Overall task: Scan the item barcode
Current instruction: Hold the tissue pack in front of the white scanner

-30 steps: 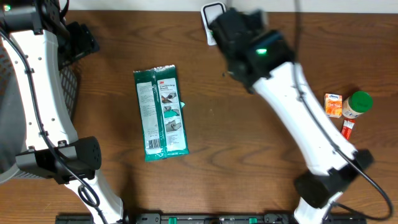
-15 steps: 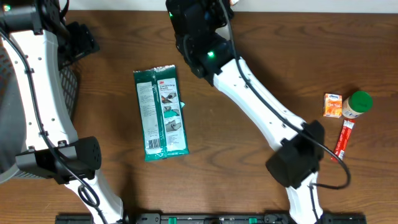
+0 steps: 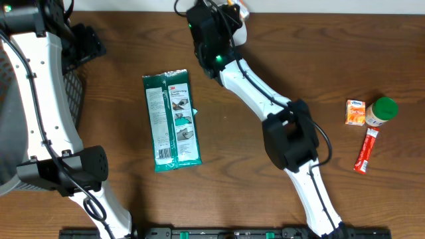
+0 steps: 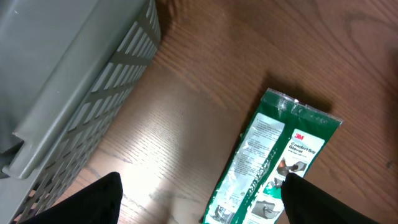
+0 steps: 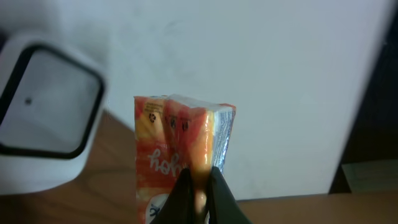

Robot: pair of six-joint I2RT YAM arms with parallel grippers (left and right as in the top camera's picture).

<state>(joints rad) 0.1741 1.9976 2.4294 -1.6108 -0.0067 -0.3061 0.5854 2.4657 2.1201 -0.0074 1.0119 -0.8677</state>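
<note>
Wood-grain tabletop [image 3: 226,139] | right hand [image 5: 199,190] pinches crinkled orange foil sachet [image 5: 180,137] | left hand [image 4: 202,180] spread wide, empty

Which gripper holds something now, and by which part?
The right gripper is shut on an orange packet, pinching it at one end; most of the packet sticks out beyond the fingertips. The left gripper is open and holds nothing.

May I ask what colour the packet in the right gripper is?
The packet is orange, silvery-edged; clearest in the right wrist view.
</note>
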